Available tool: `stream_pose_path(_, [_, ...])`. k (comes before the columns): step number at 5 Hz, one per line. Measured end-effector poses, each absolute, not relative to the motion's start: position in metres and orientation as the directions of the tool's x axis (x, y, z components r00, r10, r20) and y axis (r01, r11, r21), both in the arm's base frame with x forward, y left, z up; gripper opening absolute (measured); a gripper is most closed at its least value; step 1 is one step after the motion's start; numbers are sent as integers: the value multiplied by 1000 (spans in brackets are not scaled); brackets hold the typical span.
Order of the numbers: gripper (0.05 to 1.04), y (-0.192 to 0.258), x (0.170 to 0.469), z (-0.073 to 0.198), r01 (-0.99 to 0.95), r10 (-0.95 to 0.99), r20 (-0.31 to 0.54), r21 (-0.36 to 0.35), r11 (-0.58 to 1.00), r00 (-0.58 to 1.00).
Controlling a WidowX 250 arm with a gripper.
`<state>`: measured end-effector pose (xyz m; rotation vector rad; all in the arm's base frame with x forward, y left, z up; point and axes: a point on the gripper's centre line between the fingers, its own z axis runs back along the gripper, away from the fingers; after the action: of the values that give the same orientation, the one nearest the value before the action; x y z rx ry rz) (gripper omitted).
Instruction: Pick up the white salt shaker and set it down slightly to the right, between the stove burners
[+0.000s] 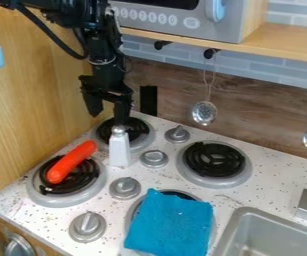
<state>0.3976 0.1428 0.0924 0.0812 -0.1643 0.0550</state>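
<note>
A black metal two-finger claw [107, 120] is hanging open, one fingertip nearest a white, tapered, silver-topped shaker [119, 149]; a red, rounded sausage [71, 162] is lying on a black coil burner [81, 181]

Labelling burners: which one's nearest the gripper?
The back-left burner, under the gripper, behind the white bottle. The front-left burner holds the orange sausage, the front-right burner the blue cloth; the back-right burner is farther off.

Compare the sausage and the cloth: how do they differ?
The sausage is orange-red; the cloth is blue. The sausage is long and rounded, the cloth flat and squarish. The sausage leaves much of its burner in sight, while the cloth hides most of the one under it. Both lie across burners.
</note>
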Motion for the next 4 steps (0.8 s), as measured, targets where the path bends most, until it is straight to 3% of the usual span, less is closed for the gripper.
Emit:
stream_pose_path(2, [1004,141,395,62,-57,52,86,49,997,995])
stream_pose_path(4, [1004,143,400,49,-56,53,68,47,997,996])
